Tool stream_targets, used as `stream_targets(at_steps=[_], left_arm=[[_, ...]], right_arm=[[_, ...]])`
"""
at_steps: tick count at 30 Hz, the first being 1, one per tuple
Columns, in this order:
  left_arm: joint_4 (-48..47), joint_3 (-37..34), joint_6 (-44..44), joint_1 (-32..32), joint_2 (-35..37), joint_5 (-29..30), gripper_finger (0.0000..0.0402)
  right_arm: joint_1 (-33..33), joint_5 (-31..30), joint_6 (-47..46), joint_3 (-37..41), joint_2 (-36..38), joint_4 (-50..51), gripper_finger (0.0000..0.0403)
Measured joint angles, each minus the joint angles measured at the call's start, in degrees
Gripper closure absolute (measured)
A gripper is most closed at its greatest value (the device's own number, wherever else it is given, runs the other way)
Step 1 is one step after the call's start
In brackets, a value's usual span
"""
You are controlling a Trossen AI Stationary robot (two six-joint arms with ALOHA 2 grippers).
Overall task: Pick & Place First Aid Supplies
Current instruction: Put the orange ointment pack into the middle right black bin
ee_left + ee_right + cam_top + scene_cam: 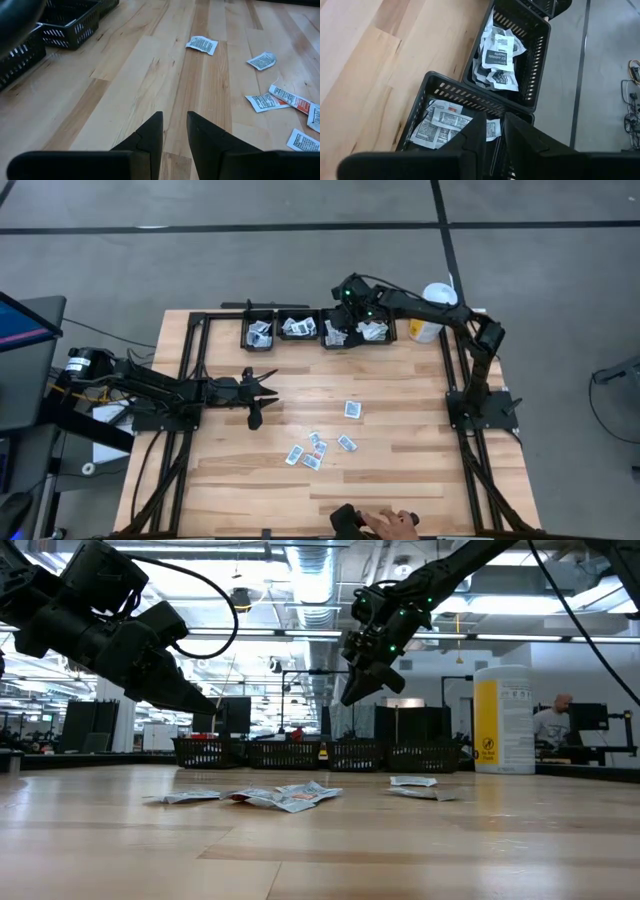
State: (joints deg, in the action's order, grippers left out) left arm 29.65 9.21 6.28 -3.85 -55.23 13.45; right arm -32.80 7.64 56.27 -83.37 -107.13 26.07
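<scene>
Right gripper (338,330) hovers over packet-filled baskets (290,340)

My arms are matte black, jointed, black cables looping off them, green LEDs on right wrist, tapered black fingers (150,137).

Small flat packets (317,449), white with grey-blue print, one with a red end, are clustered loose on the wooden tabletop; a single packet (352,409) is lying apart from them, nearer the far edge. More crumpled packets (497,55) are piled in the black baskets (535,60) along the far edge.
</scene>
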Motion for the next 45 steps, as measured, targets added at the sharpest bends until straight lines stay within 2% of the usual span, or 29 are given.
stream_targets(at_steps=[11,19,31,36,45], left_arm=[[0.0,-0.01,0.0,0.02,0.0,0.0,0.0314],[0.0,0.0,0.0,0.02,0.0,0.01,0.0314],[-0.01,0.0,-0.02,0.02,0.0,0.02,0.0314],[0.0,0.0,-0.02,0.02,0.0,0.0,0.0314],[-0.02,0.0,0.0,0.02,-0.02,0.02,0.0314]], right_arm=[[0.05,0.41,-3.79,0.02,0.0,0.02,0.0337],[3.19,11.21,-8.35,1.86,0.0,-0.78,0.0337],[18.76,13.63,-8.42,10.71,0.0,-2.37,0.0337],[25.72,13.61,-13.27,13.6,0.0,-1.74,0.0337],[35.18,13.55,-16.51,14.23,0.0,9.73,0.0337]])
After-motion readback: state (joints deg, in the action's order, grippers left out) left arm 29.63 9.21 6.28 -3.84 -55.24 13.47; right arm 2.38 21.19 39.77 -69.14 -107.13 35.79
